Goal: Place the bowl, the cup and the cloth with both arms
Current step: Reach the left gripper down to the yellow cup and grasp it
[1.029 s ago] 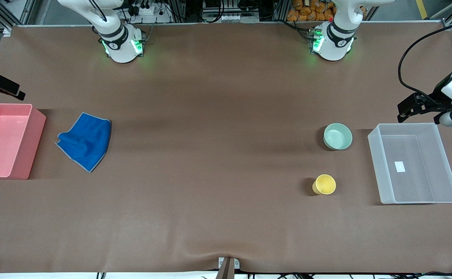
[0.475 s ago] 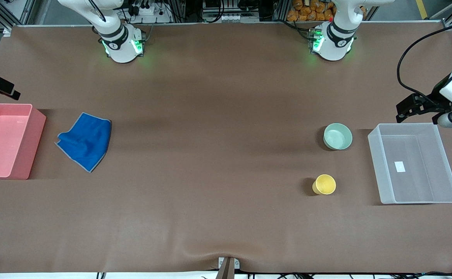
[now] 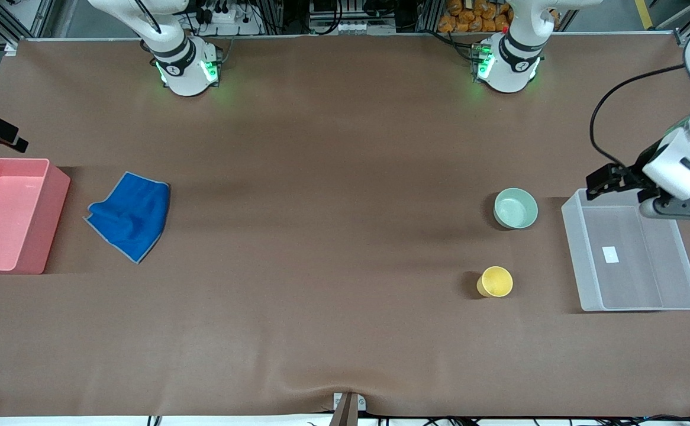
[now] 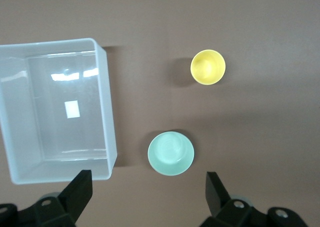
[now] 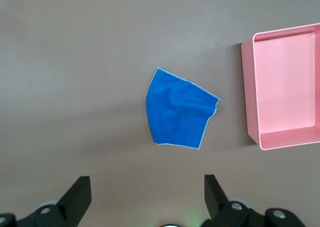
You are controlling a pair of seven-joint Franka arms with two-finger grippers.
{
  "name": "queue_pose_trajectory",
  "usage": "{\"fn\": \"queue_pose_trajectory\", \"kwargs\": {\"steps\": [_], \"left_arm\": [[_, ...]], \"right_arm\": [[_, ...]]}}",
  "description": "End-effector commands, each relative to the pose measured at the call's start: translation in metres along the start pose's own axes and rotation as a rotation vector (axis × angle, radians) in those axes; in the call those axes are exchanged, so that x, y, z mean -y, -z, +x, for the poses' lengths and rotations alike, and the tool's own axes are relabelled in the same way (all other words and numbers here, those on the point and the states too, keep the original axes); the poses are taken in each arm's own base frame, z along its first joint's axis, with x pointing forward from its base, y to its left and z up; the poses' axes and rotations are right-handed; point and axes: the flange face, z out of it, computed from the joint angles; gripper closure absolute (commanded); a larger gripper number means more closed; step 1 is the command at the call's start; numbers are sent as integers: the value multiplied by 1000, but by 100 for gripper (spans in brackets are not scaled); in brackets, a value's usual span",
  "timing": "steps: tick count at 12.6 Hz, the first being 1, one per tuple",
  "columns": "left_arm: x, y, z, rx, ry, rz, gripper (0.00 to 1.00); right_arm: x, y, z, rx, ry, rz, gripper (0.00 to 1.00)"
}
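Brown surface [image 3: 333, 248] carries every item. Up in the air, the left claw [image 4: 146, 199] has its fingers spread wide with nothing between them; the bowl [image 3: 516, 207] lies under it, beside the clear bin [image 3: 582, 260], and the cup [image 3: 495, 281] stands near the bowl. Likewise spread and bare, the right claw [image 5: 145, 197] hangs high, with the cloth [image 3: 130, 215] crumpled below it beside the pink bin [image 3: 49, 222].
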Motion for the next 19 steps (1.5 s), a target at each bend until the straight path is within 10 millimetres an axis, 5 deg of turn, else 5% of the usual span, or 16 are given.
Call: {"fn": "queue_pose_trajectory", "kwargs": {"steps": [1,10,16,19], "left_arm": [[-9,-25,17,8,22,-28,0],[-39,-184,74,21,62,-9,0],[-44,-237,100,-12,149,-12,0],[-52,-258,101,-8,152,-11,0]], "right_arm": [[-4,7,-2,-11,-20,-3,0],[-6,7,-2,-13,-26,-3,0],[-7,7,-2,-12,-20,-1,0],[5,-13,9,30,-3,-3,0]]}}
